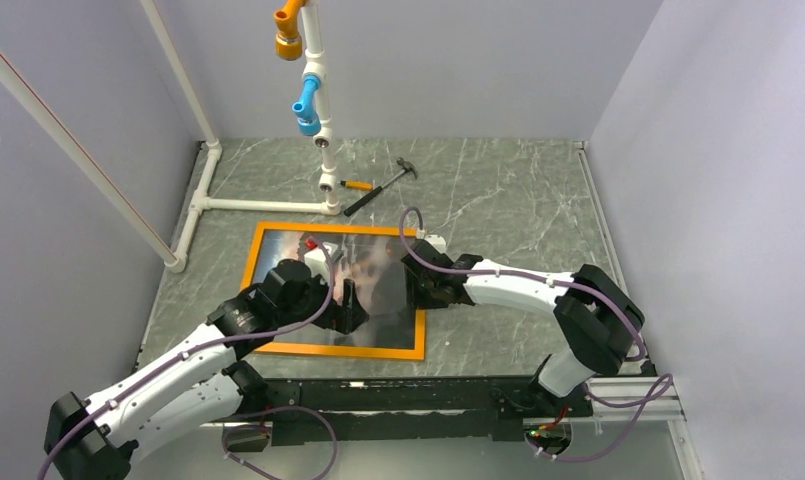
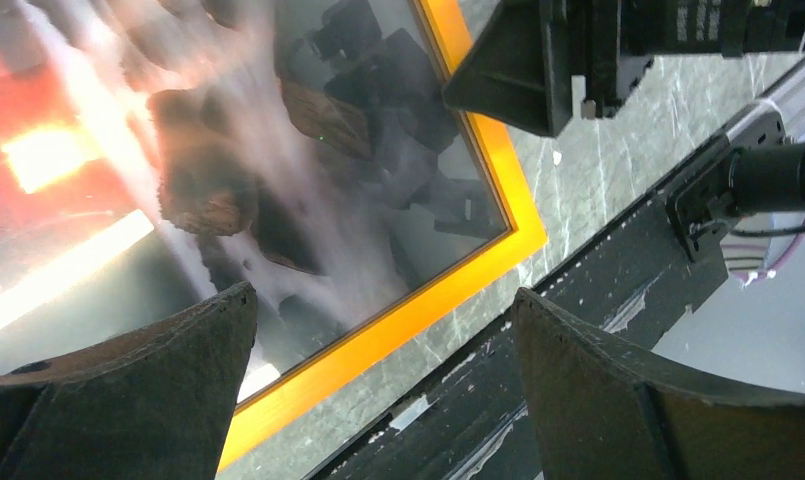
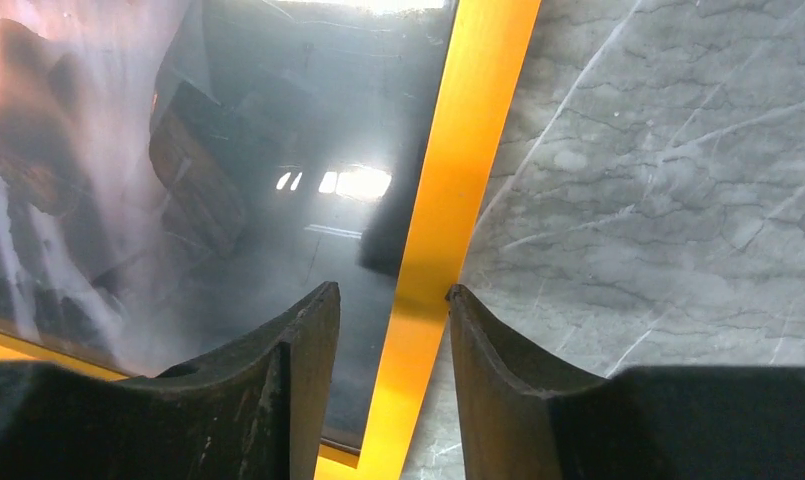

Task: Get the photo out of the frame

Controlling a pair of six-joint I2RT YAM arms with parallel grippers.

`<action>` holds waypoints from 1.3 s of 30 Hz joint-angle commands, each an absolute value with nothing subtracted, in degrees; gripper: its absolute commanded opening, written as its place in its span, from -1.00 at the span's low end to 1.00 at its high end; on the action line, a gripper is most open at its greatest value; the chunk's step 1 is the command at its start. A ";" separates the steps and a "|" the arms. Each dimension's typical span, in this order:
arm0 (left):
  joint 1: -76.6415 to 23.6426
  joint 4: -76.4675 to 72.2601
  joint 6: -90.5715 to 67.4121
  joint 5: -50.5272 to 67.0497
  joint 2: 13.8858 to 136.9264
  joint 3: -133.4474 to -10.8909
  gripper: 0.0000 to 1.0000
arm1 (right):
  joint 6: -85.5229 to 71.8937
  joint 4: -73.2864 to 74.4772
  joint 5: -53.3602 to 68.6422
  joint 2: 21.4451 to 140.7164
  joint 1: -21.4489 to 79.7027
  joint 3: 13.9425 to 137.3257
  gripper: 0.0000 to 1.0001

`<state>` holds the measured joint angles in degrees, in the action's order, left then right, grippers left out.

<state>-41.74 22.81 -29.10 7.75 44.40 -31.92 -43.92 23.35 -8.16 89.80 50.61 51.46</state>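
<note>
Right gripper (image 3: 391,293) straddling the frame (image 3: 478,120) edge
Jaws narrow around the orange rail (pinching yet? can't tell), probably to pin it down; the photo (image 3: 258,230) sits inside, left gripper (image 2: 383,295) wide open above.

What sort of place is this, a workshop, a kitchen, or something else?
Most likely a robot lab test cell: plain pale walls box in a marble-patterned table, two robot arms are bolted at its near edge, and staged props lie about: a white pipe structure, a hammer, an orange frame.
</note>
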 commanded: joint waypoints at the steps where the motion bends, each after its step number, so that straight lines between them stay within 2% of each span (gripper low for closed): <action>1: -45.17 18.56 -26.92 6.52 44.08 -30.91 0.98 | -45.64 24.35 -12.33 90.87 51.27 52.71 -0.12; 3: -46.35 17.68 -26.59 6.41 44.92 -30.85 0.98 | -45.77 24.49 -12.31 91.45 51.49 52.66 -0.31; 6: -47.87 16.09 -26.20 6.44 46.29 -30.92 0.98 | -46.88 24.82 -13.06 92.01 51.76 51.98 -0.38; 18: -50.29 16.55 -26.39 2.31 48.55 -32.36 0.98 | -47.54 27.95 -17.14 92.83 54.02 52.61 -0.29; 28: -50.28 20.53 -26.13 -3.79 42.78 -32.98 0.98 | -48.56 29.25 -18.76 93.16 55.83 51.89 -0.20; 32: -50.31 21.14 -25.50 -4.28 42.12 -32.96 0.98 | -49.16 28.31 -17.29 94.26 55.89 52.03 -0.46; 35: -50.27 19.59 -25.04 -3.09 40.75 -31.64 0.98 | -50.30 29.39 -16.89 94.61 55.92 52.97 -0.83; 37: -50.32 17.27 -23.67 -0.75 39.60 -30.77 0.98 | -50.42 30.50 -16.73 94.19 55.84 53.74 -0.97; 39: -50.36 15.68 -21.46 3.39 39.27 -30.75 0.98 | -49.38 30.55 -15.10 93.63 55.82 54.32 -1.00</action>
